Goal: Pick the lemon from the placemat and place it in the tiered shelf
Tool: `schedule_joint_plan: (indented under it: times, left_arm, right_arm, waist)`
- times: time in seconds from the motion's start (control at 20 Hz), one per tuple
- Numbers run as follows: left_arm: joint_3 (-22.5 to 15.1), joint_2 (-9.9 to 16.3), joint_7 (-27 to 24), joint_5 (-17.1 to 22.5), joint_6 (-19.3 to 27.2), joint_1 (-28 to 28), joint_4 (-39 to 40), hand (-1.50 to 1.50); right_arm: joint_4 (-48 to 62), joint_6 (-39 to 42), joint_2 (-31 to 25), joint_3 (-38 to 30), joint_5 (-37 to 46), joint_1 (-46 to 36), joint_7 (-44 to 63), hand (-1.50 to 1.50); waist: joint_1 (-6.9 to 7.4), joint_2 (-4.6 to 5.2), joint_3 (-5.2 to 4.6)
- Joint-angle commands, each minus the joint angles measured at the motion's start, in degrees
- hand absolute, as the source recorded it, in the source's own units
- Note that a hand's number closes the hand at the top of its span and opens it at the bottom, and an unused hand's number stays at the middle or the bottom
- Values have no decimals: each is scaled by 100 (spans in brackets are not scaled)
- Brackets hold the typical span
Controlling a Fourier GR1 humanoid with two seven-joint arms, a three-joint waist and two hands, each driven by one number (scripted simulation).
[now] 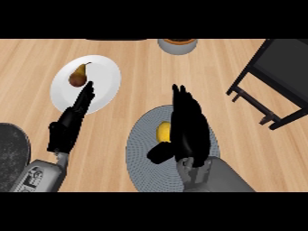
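Note:
A yellow lemon (163,131) lies on the round grey placemat (139,149), partly hidden by my right hand (186,126). That hand hovers over the mat with its fingers straight and pointing away; its thumb reaches out just below the lemon. Nothing is held in it. The black tiered shelf (283,81) stands at the far right. My left hand (71,122) is open at the left, fingers up, its tips over the edge of a white plate (106,76).
A brown pear (79,76) lies on the white plate. A dark round pan (3,153) sits at the lower left. A grey cup (177,45) stands at the back edge, with a dark object beside it.

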Motion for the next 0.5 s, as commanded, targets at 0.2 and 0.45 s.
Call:
schedule_joint_plan:
  times: [0.2,0.45]
  left_arm:
    - [-167,-456,118,-387,332,-212,116,0]
    - [91,-347,214,-269,124,-292,193,0]
  right_arm:
    - [665,-377,86,-29,-108,-331,910,-150]
    - [433,-314,87,329,-5,128,1033,-150]
  waist:
    - [0,13,2]
    - [-39,2,1]
